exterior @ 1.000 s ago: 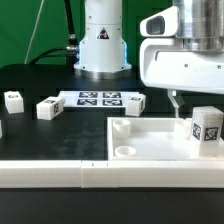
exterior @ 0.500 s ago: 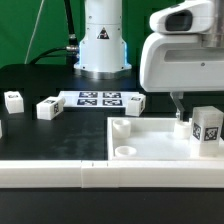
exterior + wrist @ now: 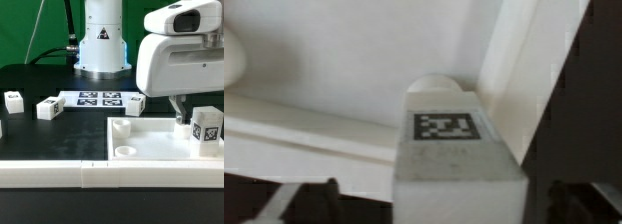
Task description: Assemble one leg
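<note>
My gripper (image 3: pixel 179 112) hangs just behind the leg (image 3: pixel 207 129), which stands upright on the panel (image 3: pixel 150 140) (my fingers' spread I cannot tell), so I should keep the leg vertical and centred while seating it.

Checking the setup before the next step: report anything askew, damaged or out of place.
Nothing stands out. The leg stands upright on the white panel at the exterior view's right, its tag facing out. Other small posts lie loose on the black table, undamaged.
</note>
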